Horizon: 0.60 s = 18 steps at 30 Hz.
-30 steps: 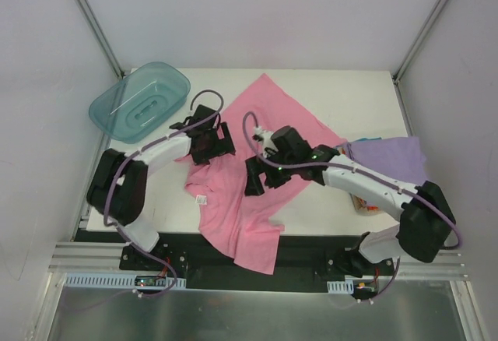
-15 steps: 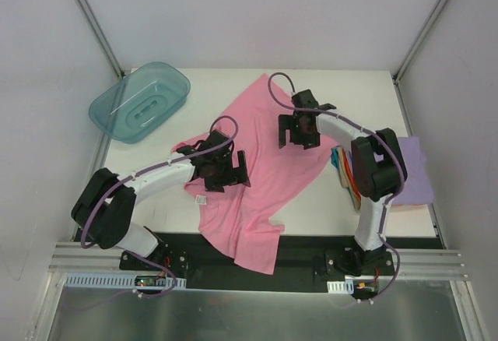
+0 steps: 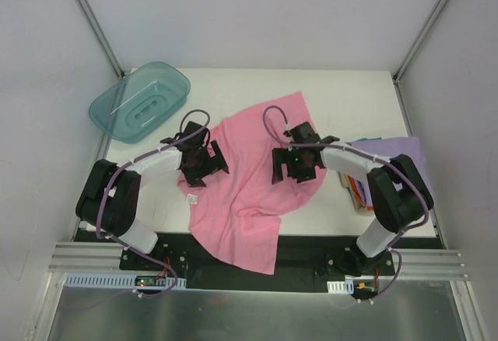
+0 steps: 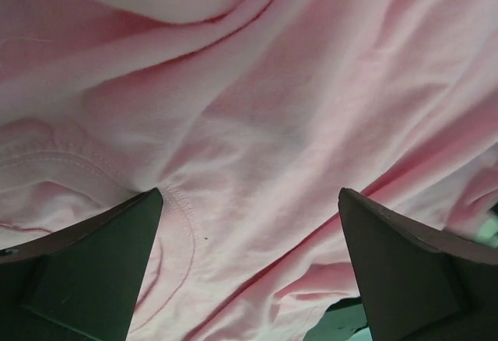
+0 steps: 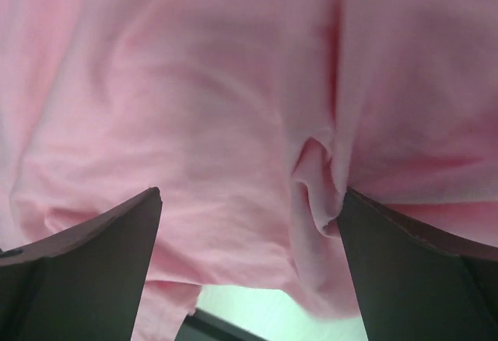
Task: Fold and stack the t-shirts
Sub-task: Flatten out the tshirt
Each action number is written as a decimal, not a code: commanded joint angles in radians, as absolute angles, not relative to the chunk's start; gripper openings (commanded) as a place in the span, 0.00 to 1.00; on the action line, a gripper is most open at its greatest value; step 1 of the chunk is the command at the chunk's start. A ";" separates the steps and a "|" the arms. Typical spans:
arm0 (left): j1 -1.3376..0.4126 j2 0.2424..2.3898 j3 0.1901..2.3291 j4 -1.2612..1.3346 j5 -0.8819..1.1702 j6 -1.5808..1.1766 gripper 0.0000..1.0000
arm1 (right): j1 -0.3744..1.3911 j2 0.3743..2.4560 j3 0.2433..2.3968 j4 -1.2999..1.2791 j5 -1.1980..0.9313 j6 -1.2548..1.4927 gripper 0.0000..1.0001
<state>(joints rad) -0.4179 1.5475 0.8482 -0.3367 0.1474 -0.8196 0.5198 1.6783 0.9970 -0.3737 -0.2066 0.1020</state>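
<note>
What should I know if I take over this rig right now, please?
Left gripper: open, low over the left part of the pink t-shirt.
Right gripper: open, low over the shirt's right part.
The pink t-shirt lies unfolded and rumpled mid-table, one end hanging over the near edge.
Folded stack: at the table's right edge, lavender t-shirt on top.
Done: the stacked shirts are folded.
Left: flatten and fold the pink one, then add it to the stack.

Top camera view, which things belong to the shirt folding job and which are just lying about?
Job: pink t-shirt, spread out and crumpled; folded lavender t-shirt at right; folded tees under it.
Lying about: teal plastic tub, far left corner.
</note>
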 commanded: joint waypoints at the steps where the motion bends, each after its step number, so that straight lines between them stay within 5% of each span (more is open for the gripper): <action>1: -0.335 1.600 0.854 -0.374 0.107 -0.793 0.99 | 0.745 1.600 0.875 -0.321 -0.308 0.240 0.97; 8: -0.252 1.672 1.000 -0.442 0.149 -0.769 0.99 | 0.951 1.459 0.839 -0.190 -0.420 0.348 0.97; 18: -0.255 1.531 1.137 -0.449 0.066 -0.747 0.99 | 0.703 1.358 0.988 -0.475 -0.109 0.170 0.97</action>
<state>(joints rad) -0.2493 1.5990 1.0504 -0.4335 0.1375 -0.7761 0.8188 1.3853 0.9474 -0.3706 -0.2260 0.2272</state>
